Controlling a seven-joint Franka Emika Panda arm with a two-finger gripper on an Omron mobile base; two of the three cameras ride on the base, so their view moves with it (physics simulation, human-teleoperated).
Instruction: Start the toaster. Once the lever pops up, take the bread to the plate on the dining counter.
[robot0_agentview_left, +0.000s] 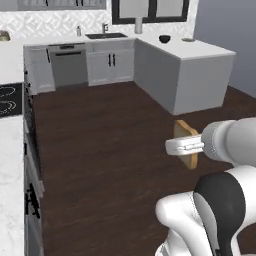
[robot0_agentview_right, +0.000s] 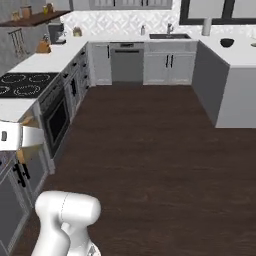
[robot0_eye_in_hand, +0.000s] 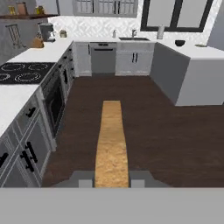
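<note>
Hand view, bread (robot0_eye_in_hand: 111, 144) on edge, clamped between end effector (robot0_eye_in_hand: 112, 180) fingers, above floor

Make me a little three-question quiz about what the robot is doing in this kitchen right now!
1. True or false: the gripper is shut on the bread.
2. What dark thing sits on the dining counter near the window? A) a kettle B) a bowl C) a toaster
3. Fill in: below the bread, the hand view shows dark wooden ____.

Key:
1. True. The slice stands edge-on between the two finger tips, and the left base view shows it at the end of the arm.
2. B, the bowl.
3. Floor; the bread hangs over it, away from every counter.
</note>
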